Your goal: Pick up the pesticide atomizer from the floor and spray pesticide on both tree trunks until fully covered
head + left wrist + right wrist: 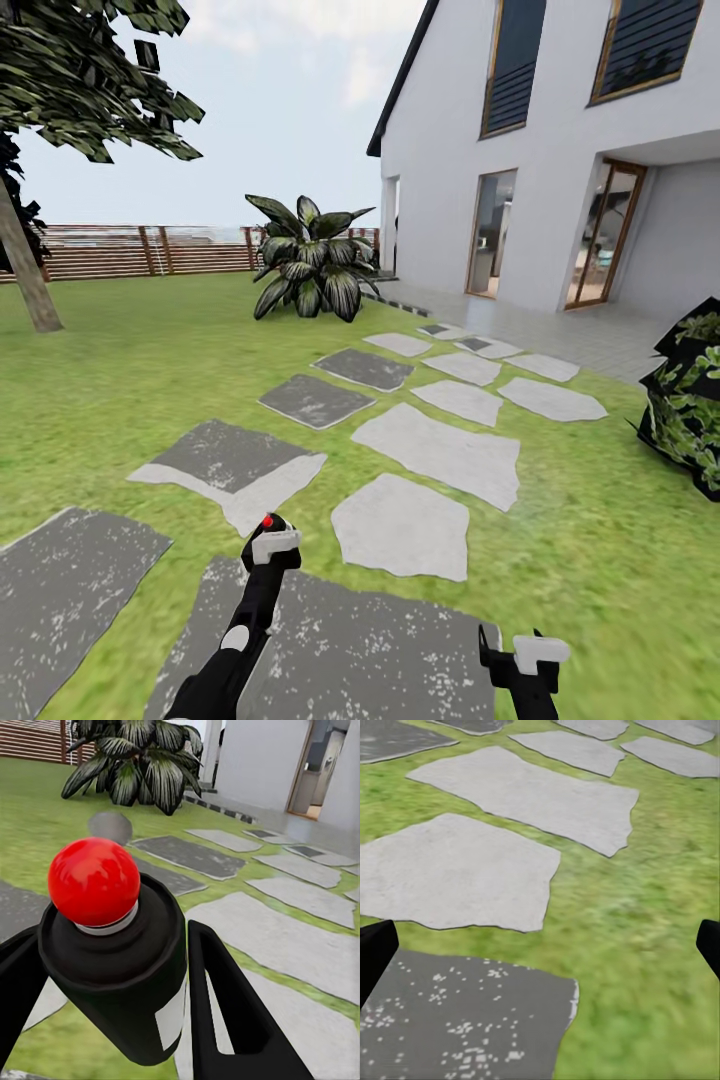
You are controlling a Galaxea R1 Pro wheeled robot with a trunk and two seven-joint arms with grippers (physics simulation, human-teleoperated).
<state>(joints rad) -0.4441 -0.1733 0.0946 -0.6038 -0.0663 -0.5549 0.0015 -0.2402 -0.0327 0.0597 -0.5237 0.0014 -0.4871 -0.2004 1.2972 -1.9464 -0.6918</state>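
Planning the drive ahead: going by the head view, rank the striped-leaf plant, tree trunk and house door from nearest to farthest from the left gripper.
The trunk and plant are too close to call.
1. tree trunk, far left; striped-leaf plant, straight ahead of the left gripper.
2. house door, far right.

The lawn (pixel 130 370) carries irregular grey paving stones (pixel 440 450) running forward from beneath both grippers toward the house terrace (pixel 600 335). Ahead of the left gripper (pixel 268 545), a striped-leaf plant (pixel 312 262) stands on the grass. A tree trunk (pixel 28 275), apparently leaning, rises far to its left.
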